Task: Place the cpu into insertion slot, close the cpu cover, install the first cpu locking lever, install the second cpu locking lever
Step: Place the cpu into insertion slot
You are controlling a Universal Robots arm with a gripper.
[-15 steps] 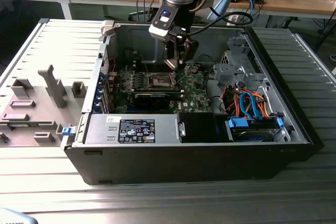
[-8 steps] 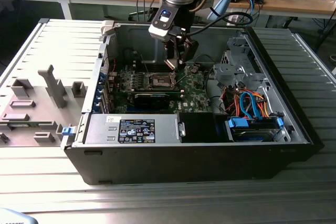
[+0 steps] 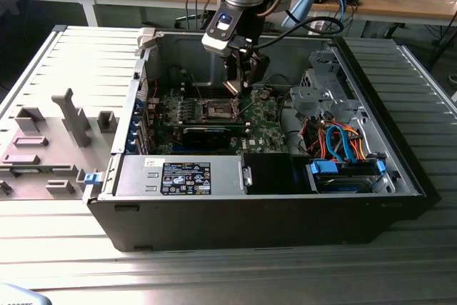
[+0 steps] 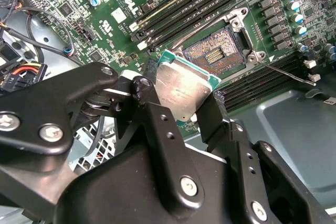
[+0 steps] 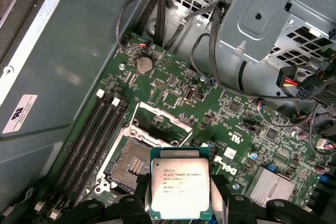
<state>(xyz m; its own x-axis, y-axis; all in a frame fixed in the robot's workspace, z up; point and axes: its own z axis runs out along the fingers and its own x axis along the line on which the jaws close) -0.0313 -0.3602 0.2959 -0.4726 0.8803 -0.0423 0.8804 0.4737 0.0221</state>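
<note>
In both wrist views my gripper [image 4: 181, 100] [image 5: 180, 195] is shut on the cpu [image 4: 184, 87] [image 5: 180, 187], a flat silver square held by its edges between black fingers [image 4: 152, 114]. The chip hangs a little above the green motherboard [image 5: 231, 129], just beside the insertion slot [image 4: 215, 53] [image 5: 131, 166], whose dark pin field is bare. A silver frame that looks like the cpu cover [image 5: 163, 115] stands raised at the socket's edge. One thin locking lever [image 4: 289, 72] sticks out free. In the exterior view the gripper [image 3: 240, 83] hovers above the socket [image 3: 218, 110] inside the open case.
Long memory slots [image 5: 94, 129] run beside the socket. A metal drive cage [image 3: 321, 94] with orange and blue cables [image 3: 339, 144] stands on the exterior view's right. A power supply [image 3: 178, 175] lies at the case front. A case wall [image 5: 79, 51] is close by.
</note>
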